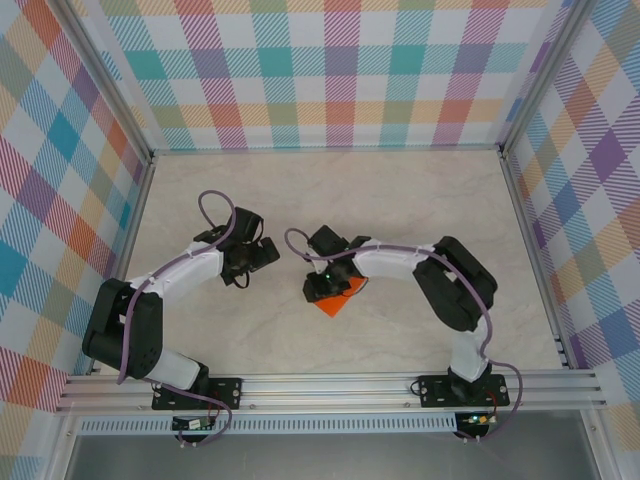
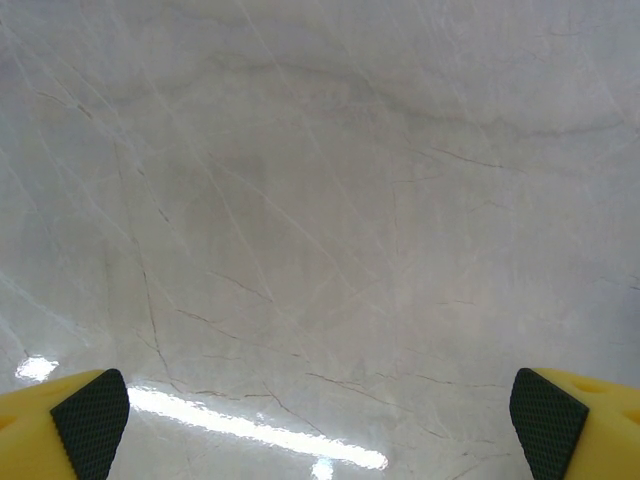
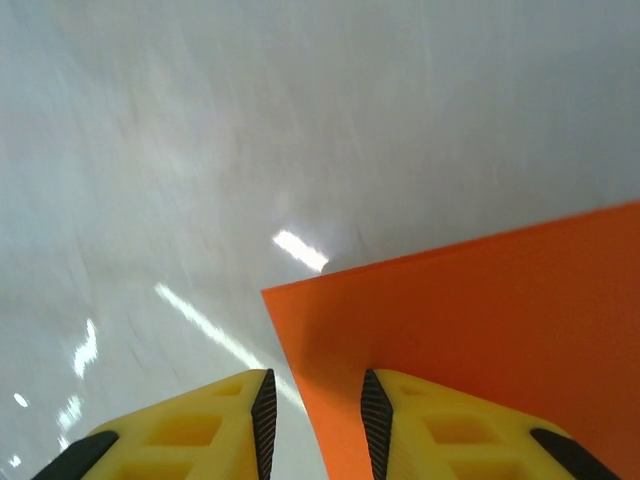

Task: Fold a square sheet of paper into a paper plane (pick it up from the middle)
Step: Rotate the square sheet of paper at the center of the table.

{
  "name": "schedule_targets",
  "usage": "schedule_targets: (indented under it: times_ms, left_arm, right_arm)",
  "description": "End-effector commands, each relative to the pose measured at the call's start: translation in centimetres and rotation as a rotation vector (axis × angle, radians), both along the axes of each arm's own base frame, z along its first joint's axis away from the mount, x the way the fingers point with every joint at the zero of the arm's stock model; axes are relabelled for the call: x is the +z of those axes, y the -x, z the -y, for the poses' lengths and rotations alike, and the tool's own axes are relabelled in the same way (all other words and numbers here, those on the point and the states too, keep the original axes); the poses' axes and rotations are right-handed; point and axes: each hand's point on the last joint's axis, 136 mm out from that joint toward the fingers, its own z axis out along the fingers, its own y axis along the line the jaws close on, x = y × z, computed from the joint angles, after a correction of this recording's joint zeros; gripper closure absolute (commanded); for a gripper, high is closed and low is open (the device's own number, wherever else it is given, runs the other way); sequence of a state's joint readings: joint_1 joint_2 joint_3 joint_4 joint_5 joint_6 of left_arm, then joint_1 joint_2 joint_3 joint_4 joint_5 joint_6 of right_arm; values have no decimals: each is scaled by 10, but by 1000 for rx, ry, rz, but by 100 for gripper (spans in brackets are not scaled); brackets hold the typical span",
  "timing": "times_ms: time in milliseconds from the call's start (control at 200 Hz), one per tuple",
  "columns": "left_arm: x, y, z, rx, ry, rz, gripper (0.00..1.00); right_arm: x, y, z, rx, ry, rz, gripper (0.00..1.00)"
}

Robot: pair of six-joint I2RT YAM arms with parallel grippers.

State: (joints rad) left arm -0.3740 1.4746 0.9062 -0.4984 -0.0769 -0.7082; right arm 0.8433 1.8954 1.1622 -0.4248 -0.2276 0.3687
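Note:
The square sheet of paper (image 1: 340, 302) is bright orange and lies near the table's middle, partly under my right gripper (image 1: 324, 286). In the right wrist view the sheet (image 3: 480, 310) fills the lower right, one corner pointing up-left and casting a thin shadow on the table. My right gripper (image 3: 317, 400) is open by a narrow gap. The sheet's left edge runs between the pads, and the right finger (image 3: 440, 420) is over the paper. My left gripper (image 1: 256, 254) stands to the left, apart from the sheet. It is wide open (image 2: 318, 415) over bare marble.
The table (image 1: 400, 190) is pale marble, fenced by checked walls at the back and both sides. An aluminium rail (image 1: 330, 385) runs along the near edge. The two arms bend toward each other near the middle.

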Motion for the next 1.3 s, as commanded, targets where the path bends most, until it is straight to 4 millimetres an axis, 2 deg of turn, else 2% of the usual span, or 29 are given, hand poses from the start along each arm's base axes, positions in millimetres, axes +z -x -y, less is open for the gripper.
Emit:
schedule_targets:
  times_ms: [0,85,170,215,310,425,510,745,845,945,1025,1105,1200,1295]
  left_arm:
    - [5,-8,7,-29,45,7,0]
    - [4,-10,14,-44,79,4,0]
    - [5,-9,24,-71,130,2,0]
    - [5,-8,30,-87,161,3,0]
    - [7,-6,43,-121,236,9,0]
    - [9,-2,58,-166,318,8,0]
    - [9,1,65,-185,355,-2,0]
    - [4,13,80,-216,412,-47,0]
    - [1,17,81,-209,407,-61,0]
    - [-5,18,76,-179,381,-76,0]
    - [-7,19,71,-158,360,-87,0]
    - [-10,21,62,-123,319,-98,0]
    - [-12,19,52,-79,297,-101,0]
    - [-14,17,44,-41,295,-101,0]
  right_arm:
    - [1,18,39,89,71,-5,68]
    - [24,-10,44,-69,37,39,61]
    - [33,-40,60,-277,61,78,52]
    - [31,-51,73,-380,105,90,48]
    - [22,-69,93,-521,156,79,47]
    - [13,-85,107,-635,191,59,46]
    - [8,-94,109,-664,212,52,44]
    - [-10,-112,87,-594,184,2,44]
    - [-14,-123,59,-484,89,-8,45]
    - [-9,-134,45,-407,55,17,47]
    - [11,-136,42,-368,41,61,46]
    - [35,-128,45,-335,50,122,41]
    - [48,-104,50,-297,91,153,32]
    - [44,-70,47,-241,135,143,23]
